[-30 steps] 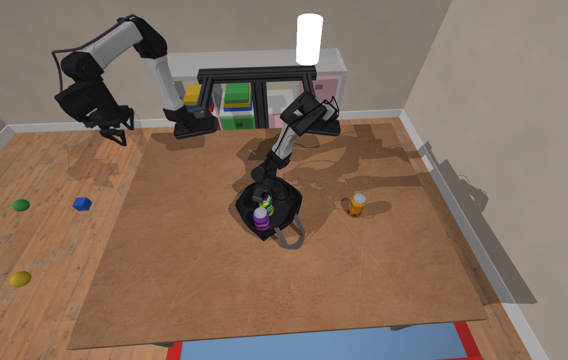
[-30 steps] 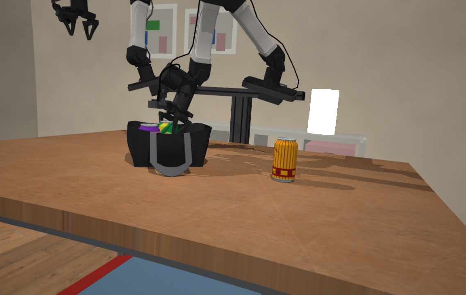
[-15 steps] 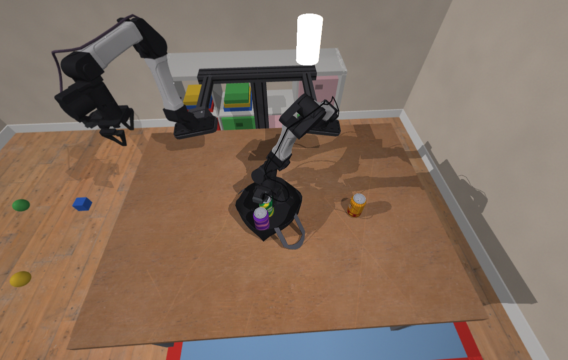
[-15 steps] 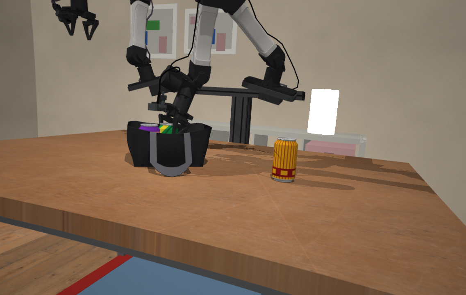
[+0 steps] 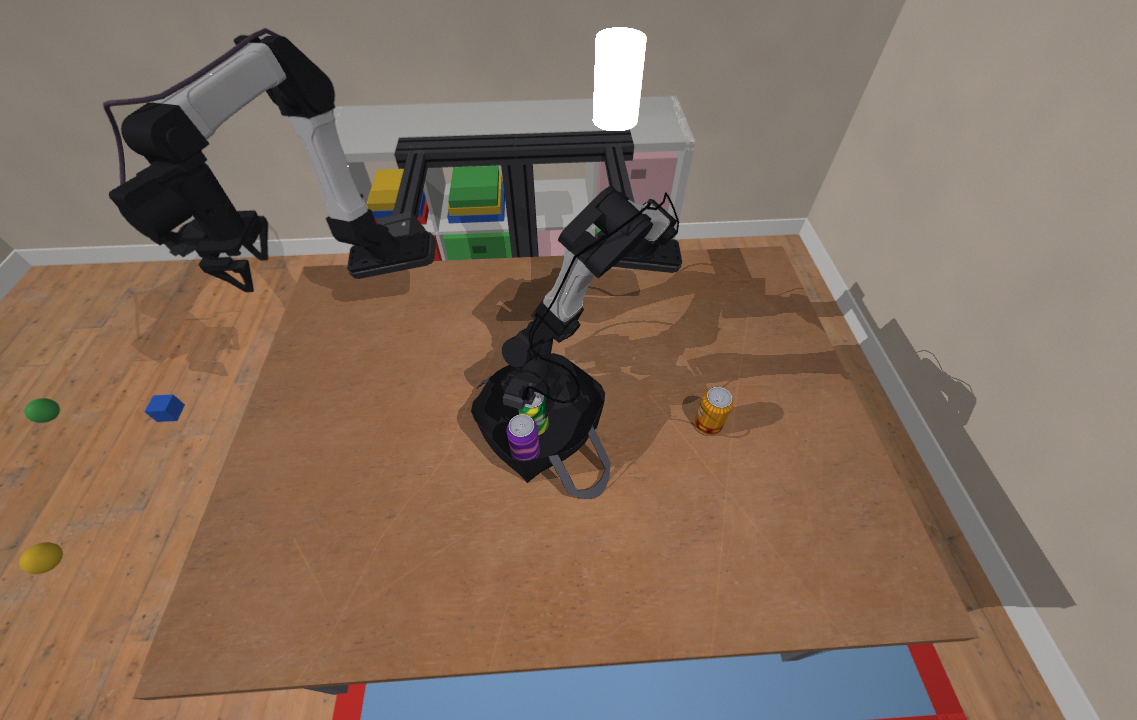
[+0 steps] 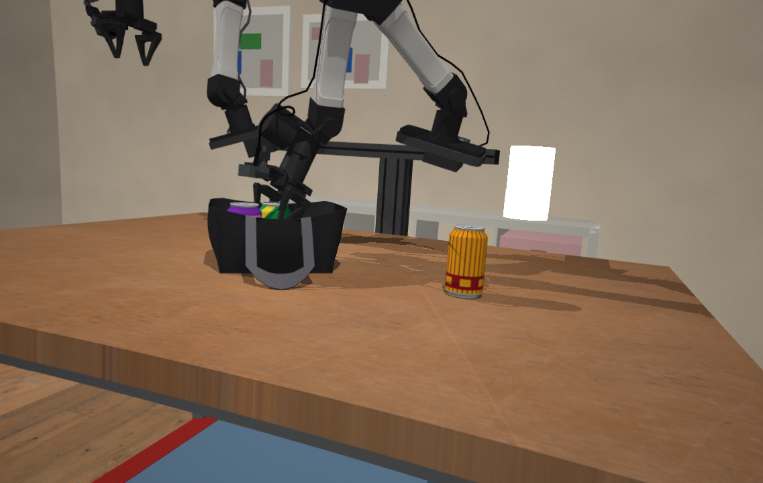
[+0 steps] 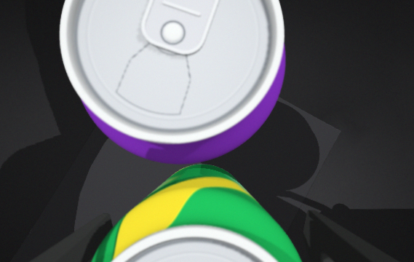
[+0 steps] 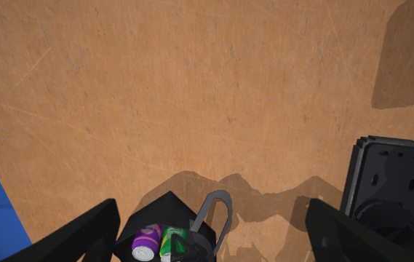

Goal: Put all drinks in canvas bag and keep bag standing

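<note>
Both robot arms (image 5: 568,288) (image 5: 321,161) have light grey, smooth link covers; the joints are black and bulky; thin dark cables go along them in loops; the grippers (image 6: 131,58) (image 8: 212,204) have black, pointed fingers.

Beyond the bench's back edge, a glowing white lamp (image 5: 618,78) (image 6: 529,183) stands on a pale shelf unit (image 5: 500,122) (image 6: 592,233). Past one side edge, a blue block (image 5: 165,408), green ball (image 5: 41,410) and yellow ball (image 5: 40,557) lie on the floorboards (image 5: 98,483) (image 6: 17,390).
</note>
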Robot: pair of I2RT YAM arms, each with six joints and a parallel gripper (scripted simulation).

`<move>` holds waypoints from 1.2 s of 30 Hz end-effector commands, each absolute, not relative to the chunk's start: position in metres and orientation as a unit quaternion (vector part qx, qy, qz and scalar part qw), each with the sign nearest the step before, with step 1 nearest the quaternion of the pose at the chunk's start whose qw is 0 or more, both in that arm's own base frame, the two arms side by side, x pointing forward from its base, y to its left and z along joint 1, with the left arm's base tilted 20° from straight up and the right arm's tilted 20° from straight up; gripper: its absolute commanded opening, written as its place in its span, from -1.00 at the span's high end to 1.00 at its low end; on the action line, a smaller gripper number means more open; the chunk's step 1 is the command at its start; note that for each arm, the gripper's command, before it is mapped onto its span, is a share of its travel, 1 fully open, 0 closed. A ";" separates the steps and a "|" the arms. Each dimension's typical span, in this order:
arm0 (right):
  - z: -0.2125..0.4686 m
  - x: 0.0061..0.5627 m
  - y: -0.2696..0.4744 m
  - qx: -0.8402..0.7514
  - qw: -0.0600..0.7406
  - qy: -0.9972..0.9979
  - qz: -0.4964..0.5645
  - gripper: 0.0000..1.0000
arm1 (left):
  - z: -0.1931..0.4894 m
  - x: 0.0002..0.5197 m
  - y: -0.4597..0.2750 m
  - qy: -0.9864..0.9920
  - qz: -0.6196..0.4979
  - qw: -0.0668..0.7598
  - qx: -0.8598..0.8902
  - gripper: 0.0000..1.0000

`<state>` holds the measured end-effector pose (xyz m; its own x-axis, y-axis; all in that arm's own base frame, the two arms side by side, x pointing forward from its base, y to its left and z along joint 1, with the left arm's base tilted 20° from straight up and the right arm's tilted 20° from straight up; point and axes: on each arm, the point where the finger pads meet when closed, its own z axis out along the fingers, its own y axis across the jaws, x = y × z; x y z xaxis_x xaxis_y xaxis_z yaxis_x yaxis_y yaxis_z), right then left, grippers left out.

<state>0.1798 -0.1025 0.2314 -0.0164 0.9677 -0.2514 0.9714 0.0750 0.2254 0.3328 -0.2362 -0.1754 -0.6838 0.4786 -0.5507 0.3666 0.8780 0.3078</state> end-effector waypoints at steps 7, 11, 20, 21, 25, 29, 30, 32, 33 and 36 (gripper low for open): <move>0.238 0.183 -0.103 0.678 0.190 0.711 -0.003 -0.73 | -0.162 0.343 -0.252 0.905 0.070 0.353 0.228 -0.73; 0.238 0.183 -0.103 0.678 0.190 0.711 -0.003 -0.73 | -0.162 0.343 -0.252 0.905 0.070 0.353 0.228 -0.73; 0.238 0.183 -0.103 0.678 0.190 0.711 -0.003 -0.73 | -0.162 0.343 -0.252 0.905 0.070 0.353 0.228 -0.73; 0.238 0.183 -0.103 0.678 0.190 0.711 -0.003 -0.73 | -0.162 0.343 -0.252 0.905 0.070 0.353 0.228 -0.73; 0.238 0.183 -0.103 0.678 0.190 0.711 -0.003 -0.73 | -0.153 0.326 -0.243 0.913 0.091 0.323 0.232 -0.73; 0.238 0.183 -0.103 0.678 0.190 0.711 -0.003 -0.73 | -0.139 0.324 -0.247 0.912 0.089 0.326 0.231 -0.73; 0.238 0.183 -0.103 0.678 0.190 0.711 -0.003 -0.73 | -0.137 0.322 -0.247 0.913 0.090 0.325 0.231 -0.73; 0.238 0.183 -0.103 0.678 0.190 0.711 -0.003 -0.73 | -0.131 0.320 -0.247 0.913 0.091 0.324 0.231 -0.73; 0.238 0.183 -0.103 0.678 0.190 0.711 -0.003 -0.73 | -0.126 0.328 -0.256 0.909 0.078 0.340 0.228 -0.73; 0.238 0.183 -0.103 0.678 0.190 0.711 -0.003 -0.73 | -0.127 0.319 -0.248 0.912 0.088 0.327 0.231 -0.73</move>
<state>0.1798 -0.1025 0.2314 -0.0164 0.9677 -0.2514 0.9714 0.0750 0.2254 0.3300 -0.2523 -0.1355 -0.6667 0.4674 -0.5806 0.3642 0.8839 0.2934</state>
